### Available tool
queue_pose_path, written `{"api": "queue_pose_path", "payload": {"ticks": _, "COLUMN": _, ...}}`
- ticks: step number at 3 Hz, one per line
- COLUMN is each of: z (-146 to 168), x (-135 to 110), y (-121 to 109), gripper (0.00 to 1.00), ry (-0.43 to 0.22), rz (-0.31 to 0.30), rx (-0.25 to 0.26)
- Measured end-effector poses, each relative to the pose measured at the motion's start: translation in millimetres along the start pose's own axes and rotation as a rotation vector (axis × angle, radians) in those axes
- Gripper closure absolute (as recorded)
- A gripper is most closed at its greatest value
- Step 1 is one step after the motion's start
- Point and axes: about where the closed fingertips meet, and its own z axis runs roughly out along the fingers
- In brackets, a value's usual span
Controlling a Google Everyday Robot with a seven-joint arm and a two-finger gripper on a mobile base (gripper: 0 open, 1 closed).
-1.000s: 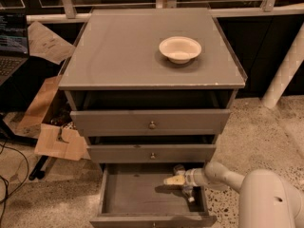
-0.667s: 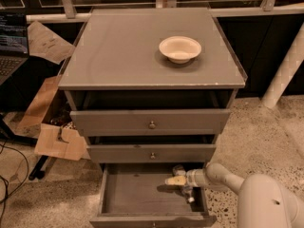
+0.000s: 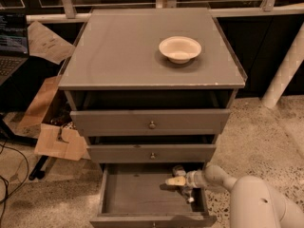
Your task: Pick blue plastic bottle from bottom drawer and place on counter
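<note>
Sitting inside the open bottom drawer (image 3: 137, 194), low in the frame, is the gripper (image 3: 182, 182). I cannot tell how its jaws stand. A white bowl (image 3: 180, 49) rests on the counter (image 3: 118, 51).

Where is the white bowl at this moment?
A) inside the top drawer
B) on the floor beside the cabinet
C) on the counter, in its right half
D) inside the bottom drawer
C: the white bowl rests on the counter, in its right half, while the hand is low inside the open bottom drawer, at its right side.
</note>
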Motion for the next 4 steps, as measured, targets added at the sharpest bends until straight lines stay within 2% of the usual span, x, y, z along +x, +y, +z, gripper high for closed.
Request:
{"api": "queue_pose_path", "payload": {"ticks": 1, "z": 1.6, "x": 1.0, "y": -1.6, "gripper": 0.00, "ry": 0.001, "rz": 0.004, "rx": 0.004}}
{"api": "queue_pose_path", "payload": {"ticks": 2, "z": 1.6, "x": 1.0, "y": -1.6, "gripper": 0.18, "ry": 0.001, "rz": 0.004, "rx": 0.004}}
{"api": "queue_pose_path", "payload": {"ticks": 3, "z": 1.7, "x": 1.0, "y": -1.5, "gripper": 0.41, "ry": 0.001, "rz": 0.004, "rx": 0.004}}
{"api": "queue_pose_path", "payload": {"ticks": 4, "z": 1.7, "x": 1.0, "y": -1.5, "gripper": 0.73, "ry": 0.001, "rz": 0.004, "rx": 0.003}}
